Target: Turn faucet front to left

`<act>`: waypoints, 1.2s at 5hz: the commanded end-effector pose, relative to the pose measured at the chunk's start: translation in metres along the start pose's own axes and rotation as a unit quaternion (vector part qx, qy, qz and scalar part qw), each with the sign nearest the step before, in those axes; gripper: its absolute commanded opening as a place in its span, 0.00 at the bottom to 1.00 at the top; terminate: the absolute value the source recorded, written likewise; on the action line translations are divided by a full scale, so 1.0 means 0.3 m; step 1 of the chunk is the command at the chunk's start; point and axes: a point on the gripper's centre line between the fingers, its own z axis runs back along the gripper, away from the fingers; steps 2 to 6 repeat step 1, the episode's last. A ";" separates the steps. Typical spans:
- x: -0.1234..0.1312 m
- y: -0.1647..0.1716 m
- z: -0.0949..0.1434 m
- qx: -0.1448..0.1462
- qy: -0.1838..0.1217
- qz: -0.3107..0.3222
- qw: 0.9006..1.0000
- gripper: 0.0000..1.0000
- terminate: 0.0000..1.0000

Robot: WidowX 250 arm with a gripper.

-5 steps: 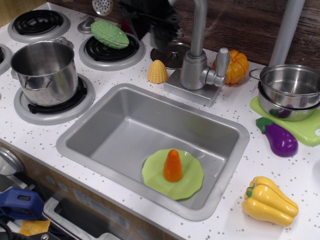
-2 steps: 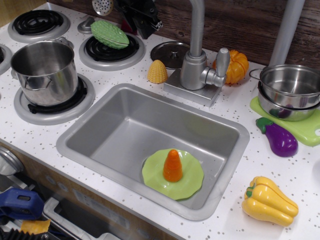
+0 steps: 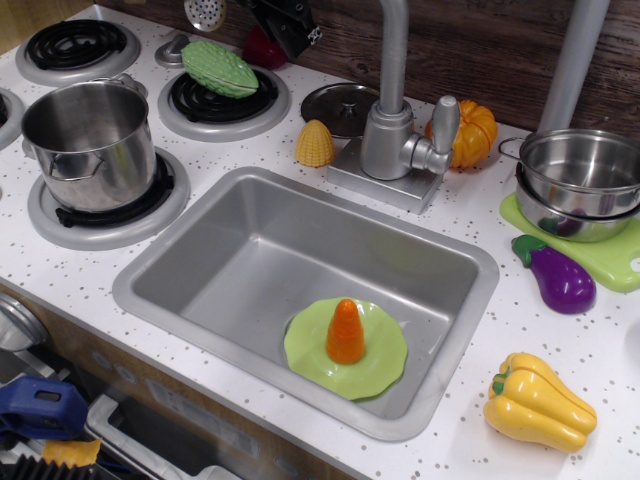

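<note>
Standing behind the sink (image 3: 200, 255) on the desk (image 3: 600, 350): faucet (image 3: 392, 130), spout pipe rising out of frame, lever to the right. Tool (image 3: 288, 22) at top edge, well left of the pipe; whether it is apart or together, cannot tell. Judgement: approach the pipe high, press sideways steadily, keep clear of lid (image 3: 338, 103) and corn (image 3: 315, 143).

Only the lower end of the tool (image 3: 288, 22) shows at the top edge: black, angular, hard-edged, with a small white marking on its right side.
</note>
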 end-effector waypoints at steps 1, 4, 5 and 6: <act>0.016 0.120 -0.005 0.060 -0.017 -0.032 0.998 0.00 1.00; 0.016 0.120 -0.005 0.060 -0.017 -0.032 0.998 0.00 1.00; 0.016 0.120 -0.005 0.060 -0.017 -0.032 0.998 0.00 1.00; 0.016 0.120 -0.005 0.060 -0.017 -0.032 0.998 0.00 1.00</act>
